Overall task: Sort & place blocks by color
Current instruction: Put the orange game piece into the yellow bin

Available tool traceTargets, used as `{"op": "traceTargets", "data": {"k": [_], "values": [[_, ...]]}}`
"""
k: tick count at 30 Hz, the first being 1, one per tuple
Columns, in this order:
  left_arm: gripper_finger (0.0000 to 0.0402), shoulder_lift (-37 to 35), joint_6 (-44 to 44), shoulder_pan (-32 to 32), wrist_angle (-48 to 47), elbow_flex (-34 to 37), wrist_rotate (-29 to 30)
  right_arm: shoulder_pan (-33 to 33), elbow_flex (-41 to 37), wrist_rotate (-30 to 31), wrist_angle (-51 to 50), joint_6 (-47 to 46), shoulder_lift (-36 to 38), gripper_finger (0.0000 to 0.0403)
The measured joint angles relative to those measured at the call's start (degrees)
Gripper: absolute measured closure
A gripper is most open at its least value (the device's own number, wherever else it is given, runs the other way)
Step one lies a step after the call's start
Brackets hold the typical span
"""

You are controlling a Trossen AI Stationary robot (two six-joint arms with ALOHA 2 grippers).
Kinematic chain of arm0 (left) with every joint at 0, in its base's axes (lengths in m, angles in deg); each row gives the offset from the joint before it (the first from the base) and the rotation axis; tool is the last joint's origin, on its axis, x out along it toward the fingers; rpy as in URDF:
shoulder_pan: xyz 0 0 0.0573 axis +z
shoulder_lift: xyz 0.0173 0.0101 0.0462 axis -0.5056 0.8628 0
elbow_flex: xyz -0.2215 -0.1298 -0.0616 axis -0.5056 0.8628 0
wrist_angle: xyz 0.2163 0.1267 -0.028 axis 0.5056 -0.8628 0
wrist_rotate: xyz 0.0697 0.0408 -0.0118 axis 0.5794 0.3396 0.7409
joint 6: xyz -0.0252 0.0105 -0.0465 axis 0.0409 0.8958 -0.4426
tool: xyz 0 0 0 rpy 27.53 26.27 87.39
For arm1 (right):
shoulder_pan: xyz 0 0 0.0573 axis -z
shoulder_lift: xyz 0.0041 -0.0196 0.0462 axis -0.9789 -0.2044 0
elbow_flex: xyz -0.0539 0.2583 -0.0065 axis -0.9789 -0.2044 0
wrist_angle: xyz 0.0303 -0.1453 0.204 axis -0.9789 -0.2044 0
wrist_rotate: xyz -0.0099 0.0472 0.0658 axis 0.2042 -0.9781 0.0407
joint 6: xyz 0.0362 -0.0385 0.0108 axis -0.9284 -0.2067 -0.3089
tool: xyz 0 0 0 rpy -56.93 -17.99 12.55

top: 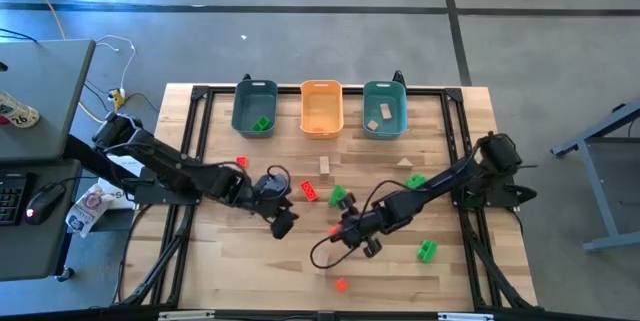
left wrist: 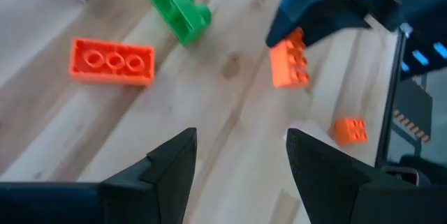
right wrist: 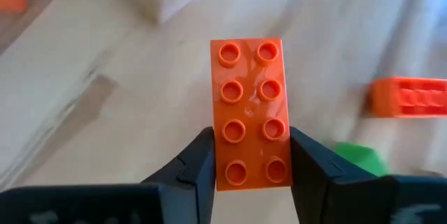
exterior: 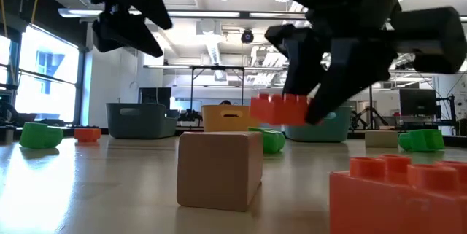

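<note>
From above, we see the right gripper [top: 338,231] mid-table, near the front, holding a red-orange block [top: 334,230]. At table height the block [exterior: 279,108] hangs clear of the wood. The right wrist view shows eight studs (two by four) pinched between fingers [right wrist: 200,168]. The left gripper [left wrist: 237,165] hovers nearby, agape, empty.
</note>
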Motion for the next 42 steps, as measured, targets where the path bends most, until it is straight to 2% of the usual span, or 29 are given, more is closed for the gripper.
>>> {"op": "traceTargets", "data": {"k": [5,11,23,34,42], "values": [[0.0193,0.00,-0.03,3.61,1.69,0.01,-0.13,1.24,0.00,6.86,0.29,0.38,3.19,0.0288],[0.0193,0.00,0.72,7.41,6.31,0.01,-3.92,2.59,0.02,15.60,1.49,2.98,5.57,0.0288],[0.0193,0.00,2.99,11.91,10.54,0.00,-4.52,4.81,0.09,25.84,4.49,9.52,8.41,0.0288],[0.0193,0.00,4.04,13.30,14.87,-0.01,-4.20,7.84,0.11,29.58,8.38,14.41,8.42,0.0288],[0.0193,0.00,8.59,13.30,14.72,-0.01,1.02,10.03,0.11,36.87,8.73,17.03,8.42,0.0288]]}}
